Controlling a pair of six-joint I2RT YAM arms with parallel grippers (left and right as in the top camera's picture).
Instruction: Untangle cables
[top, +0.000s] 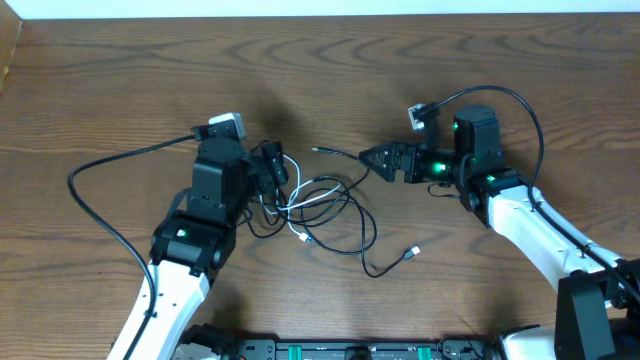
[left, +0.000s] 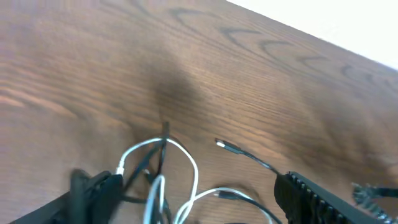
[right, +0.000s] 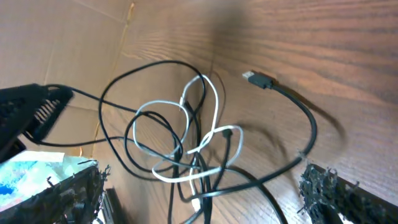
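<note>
A tangle of thin black cords and one thin white cord (top: 308, 205) is seen lying on the brown wood-grain table (top: 330, 60), at its middle, between the two arms. The left gripper (top: 272, 172) is held high over the tangle's left edge with its jaws spread wide; loops of white and black cord are seen between the fingers (left: 93, 193), but nothing is clamped. The right gripper (top: 364, 157) is pointed at the tangle from the right, fully released and empty, just apart from the nearest loop. One black cord with a silver plug end (top: 412, 253) is trailed out toward the near right. Another plug end (top: 316, 150) is laid on bare wood between the grippers. A thick black wire (top: 90, 165) of the left arm is looped across the table well left of the tangle. A tan cardboard-like panel (right: 62, 37) is seen beyond the table's left end.
</note>
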